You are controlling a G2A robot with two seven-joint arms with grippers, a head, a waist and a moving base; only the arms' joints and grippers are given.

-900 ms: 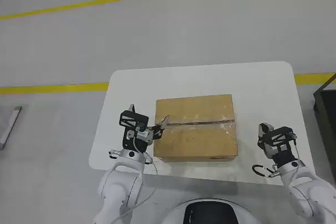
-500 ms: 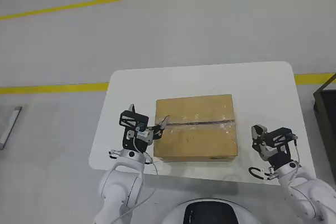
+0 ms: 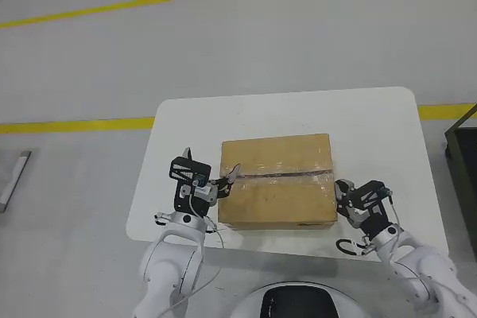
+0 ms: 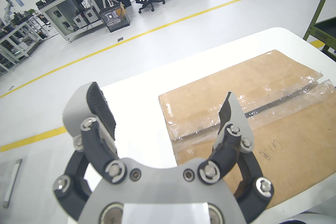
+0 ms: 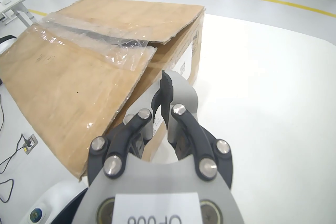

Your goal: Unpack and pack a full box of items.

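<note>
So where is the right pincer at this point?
In the top view, the right pincer is against the right side of the cardboard box, near the box corner closest to the robot, over the white table.

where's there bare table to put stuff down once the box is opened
Bare table runs along the far side of the box and across its right side toward the far corner. Tight: the left gripper at the box's left edge, the right gripper by its near right corner.
</note>
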